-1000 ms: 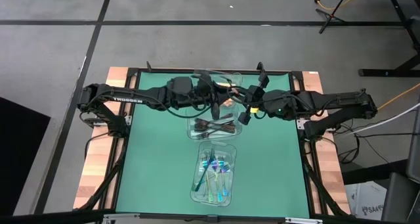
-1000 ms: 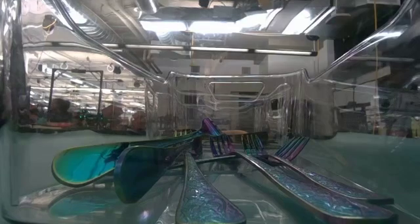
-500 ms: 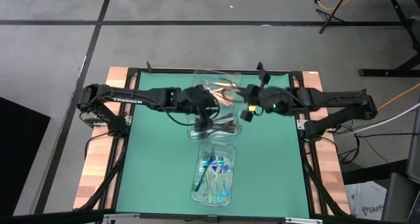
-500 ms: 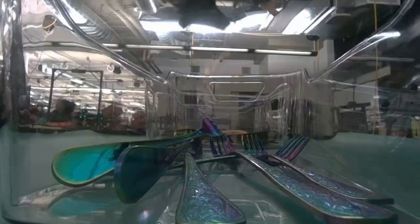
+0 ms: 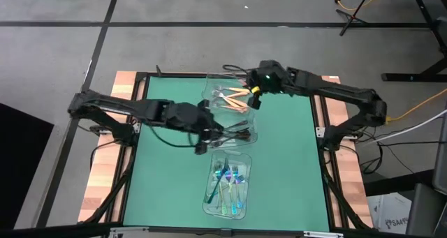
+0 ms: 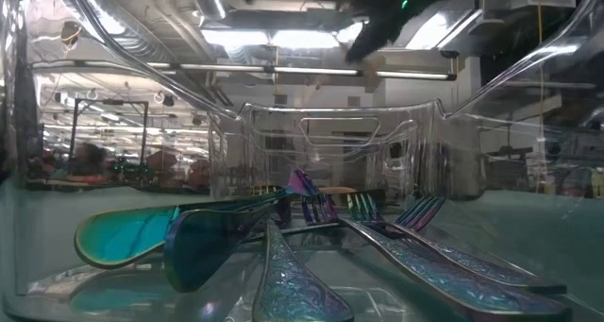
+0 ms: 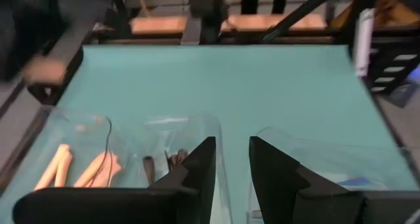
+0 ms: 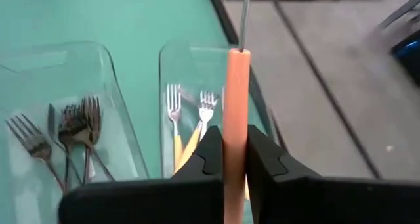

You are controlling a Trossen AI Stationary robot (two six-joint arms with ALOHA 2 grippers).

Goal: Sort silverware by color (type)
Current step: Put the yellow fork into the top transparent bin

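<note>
Orange fork held over the far tray

From above, the right gripper (image 5: 253, 91) hangs over the far tray (image 5: 216, 79), where the orange forks (image 5: 234, 98) lie; lowering and letting go seems next. The left gripper (image 5: 207, 135), jaws apart and empty, hovers by the middle tray (image 5: 253, 137). Right wrist view: fingers clamp the orange-handled fork (image 8: 235, 119), long axis running straight out between the jaws, metal end leading.

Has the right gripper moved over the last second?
Yes. The right gripper, shut on an orange-handled fork, went from the middle container toward the far container.
</note>
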